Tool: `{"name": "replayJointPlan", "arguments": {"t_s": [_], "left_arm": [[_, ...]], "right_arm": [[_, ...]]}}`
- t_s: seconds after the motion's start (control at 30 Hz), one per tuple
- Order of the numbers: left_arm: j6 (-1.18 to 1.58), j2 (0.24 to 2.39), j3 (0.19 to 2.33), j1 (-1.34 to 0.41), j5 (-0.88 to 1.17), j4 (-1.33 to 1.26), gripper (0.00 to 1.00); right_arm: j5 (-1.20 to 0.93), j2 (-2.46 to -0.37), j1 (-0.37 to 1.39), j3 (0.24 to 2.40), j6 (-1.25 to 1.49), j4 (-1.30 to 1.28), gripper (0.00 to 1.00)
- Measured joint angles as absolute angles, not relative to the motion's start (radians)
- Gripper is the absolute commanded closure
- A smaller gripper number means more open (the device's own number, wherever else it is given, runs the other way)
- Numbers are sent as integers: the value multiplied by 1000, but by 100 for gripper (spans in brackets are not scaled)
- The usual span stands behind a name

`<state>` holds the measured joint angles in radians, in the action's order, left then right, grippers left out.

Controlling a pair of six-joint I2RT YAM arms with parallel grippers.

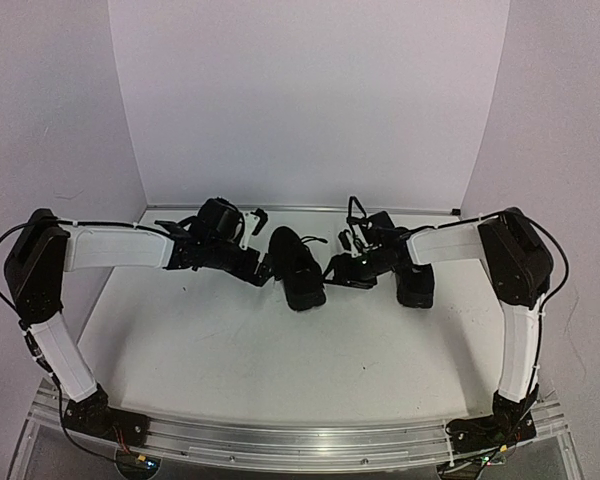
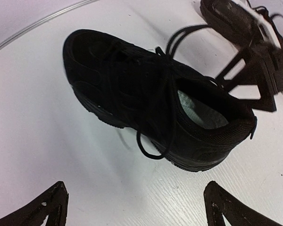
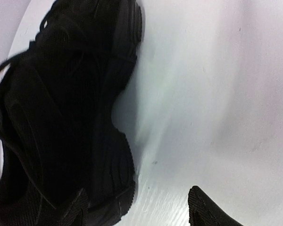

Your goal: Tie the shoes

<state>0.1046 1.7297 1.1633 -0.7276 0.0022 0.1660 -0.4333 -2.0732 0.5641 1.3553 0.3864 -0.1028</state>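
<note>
One black shoe [image 1: 298, 268] lies mid-table between the two grippers. The left wrist view shows it from the side [image 2: 155, 103], with a pale insole [image 2: 200, 110] and thin laces hanging in loose loops [image 2: 153, 150]. My left gripper [image 1: 265, 268] stands open just left of this shoe, its fingertips [image 2: 37, 209] over bare table with nothing between them. My right gripper [image 1: 335, 270] is open at the shoe's right side. One of its fingertips [image 3: 78, 207] rests over the shoe's sole [image 3: 70, 117], the other over the table. A second black shoe [image 1: 415, 285] lies partly under the right arm.
The white table [image 1: 280, 350] is closed in by a pale back wall [image 1: 310, 100] and side walls. Both arm bases sit on the metal rail [image 1: 300, 440] at the near edge. In the left wrist view the right gripper [image 2: 259, 80] is close behind the shoe.
</note>
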Motion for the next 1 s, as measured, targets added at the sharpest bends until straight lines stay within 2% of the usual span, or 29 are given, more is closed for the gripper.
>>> {"name": "replayJointPlan", "arguments": {"t_s": [0.27,0.37,0.47,0.53,0.6,0.73,0.87,1.0], "left_arm": [[190,1686,1165,-662,-21,192,0],[224,1679,1165,-648,-20,201,0],[253,1664,1169,-640,-22,239,0],[266,1659,1186,-637,-32,278,0],[273,1650,1208,-633,-49,323,0],[293,1575,1217,-611,-81,392,0],[322,1412,1174,-576,-128,420,0],[360,1286,1093,-570,-168,435,0]], "right_arm": [[-528,-2077,607,1336,391,-97,32],[-555,-2079,646,1337,395,-96,29],[-562,-2073,669,1331,396,-95,23],[-557,-2036,667,1293,397,-89,12],[-537,-1939,654,1211,393,-109,2],[-477,-1677,633,1088,375,-144,2],[-415,-1371,629,1027,360,-152,2],[-372,-1219,629,984,348,-137,2]]}}
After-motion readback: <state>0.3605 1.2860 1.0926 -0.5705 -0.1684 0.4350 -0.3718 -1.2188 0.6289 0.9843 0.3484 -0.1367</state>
